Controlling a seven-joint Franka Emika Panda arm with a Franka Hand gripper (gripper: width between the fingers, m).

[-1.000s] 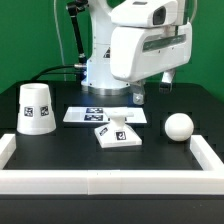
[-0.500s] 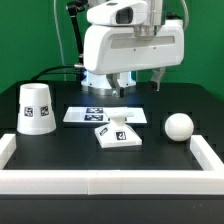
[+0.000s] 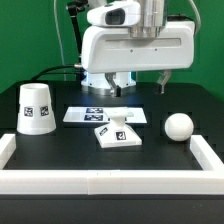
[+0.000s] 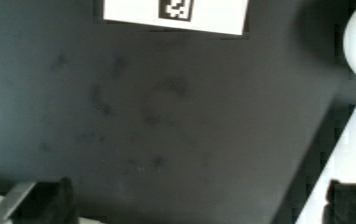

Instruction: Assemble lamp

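Fingers [image 4: 43,203] spread wide, nothing btwn them; gripper [image 3: 141,86] hangs empty nr the bench [image 3: 60,150] far edge. Closest to front edge: lamp base [image 3: 119,134], flat, mid-bench. Bulb [image 3: 178,126] twd the exterior view's right edge, shade [image 3: 36,108] upright by its left edge, all well apart. Nothing joined yet; whole assy left, I'd say.

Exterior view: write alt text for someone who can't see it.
A white robot hand hangs open and empty above a black table. Below stand the shade at the exterior view's left, the flat base in the middle in front of the marker board, and the bulb at the exterior view's right.
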